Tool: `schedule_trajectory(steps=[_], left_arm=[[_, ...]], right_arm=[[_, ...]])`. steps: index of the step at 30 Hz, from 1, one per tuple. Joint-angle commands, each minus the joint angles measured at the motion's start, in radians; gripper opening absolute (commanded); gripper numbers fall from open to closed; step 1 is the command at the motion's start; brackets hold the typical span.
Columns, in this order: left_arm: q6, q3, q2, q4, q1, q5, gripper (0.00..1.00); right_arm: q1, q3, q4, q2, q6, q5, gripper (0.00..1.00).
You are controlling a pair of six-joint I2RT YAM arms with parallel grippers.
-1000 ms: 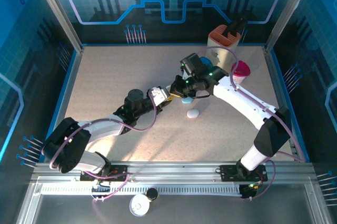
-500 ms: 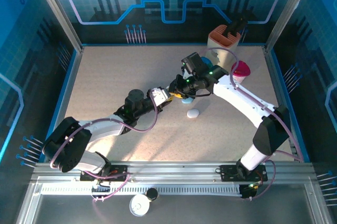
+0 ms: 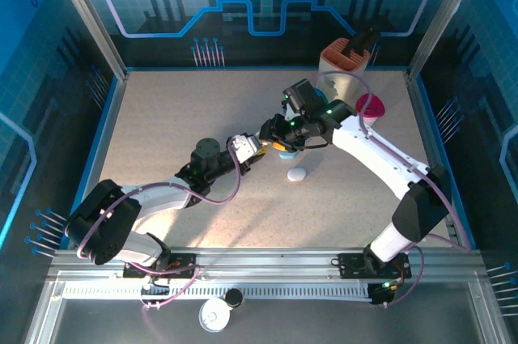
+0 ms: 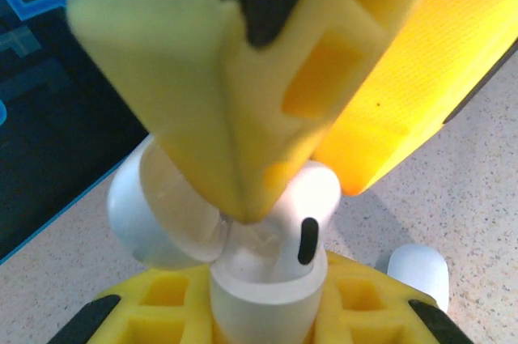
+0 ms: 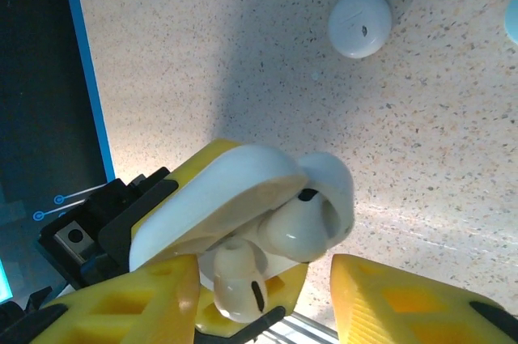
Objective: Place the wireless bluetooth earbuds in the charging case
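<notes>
- Table [image 3: 162, 117]: all the action is just right of centre in the top view, where the two arms meet nose to nose.
- Right gripper [image 3: 273, 142]: the jaws are spread with nothing pinched between them, hanging right at the mouth of the held case. A second ago they were closed at nearly the same spot. Since then they've come apart and the wrist has drifted a touch toward the upper right, which reads like a let-go after a drop-off.
- Left gripper [image 3: 252, 150]: clamped on the case body, which looks lifted clear of the table. Same pose and same grip as a second ago.
- Case [image 5: 214, 190]: lower centre of the right wrist view, lid flipped open, opening turned toward the right gripper.
- Loose case [image 3: 297, 174]: a white pebble lying shut on the table just below and right of the grippers. It hasn't budged.
- Earbuds [image 5: 295, 231]: two white ones sit in the held case.
  - One looks tucked in.
  - The other [image 5: 239, 283] rides high with its dark slot showing, so I'd guess it isn't pushed home yet.
  - This pair is nearly done. What's left is seating the high one and probably shutting the lid.
</notes>
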Motion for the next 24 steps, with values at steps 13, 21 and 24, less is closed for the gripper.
schedule_trajectory(steps=[13, 21, 24], left_arm=[[-0.130, -0.046, -0.011, 0.110, 0.021, 0.159, 0.17], [-0.126, -0.031, -0.033, 0.064, 0.020, 0.177, 0.17], [-0.127, -0.023, -0.029, 0.064, 0.021, 0.175, 0.17]], right_arm=[[-0.047, -0.168, 0.093, -0.195, -0.126, -0.015, 0.18], [-0.029, -0.128, 0.092, -0.137, -0.145, -0.058, 0.08], [-0.018, -0.110, 0.085, -0.114, -0.147, -0.065, 0.08]])
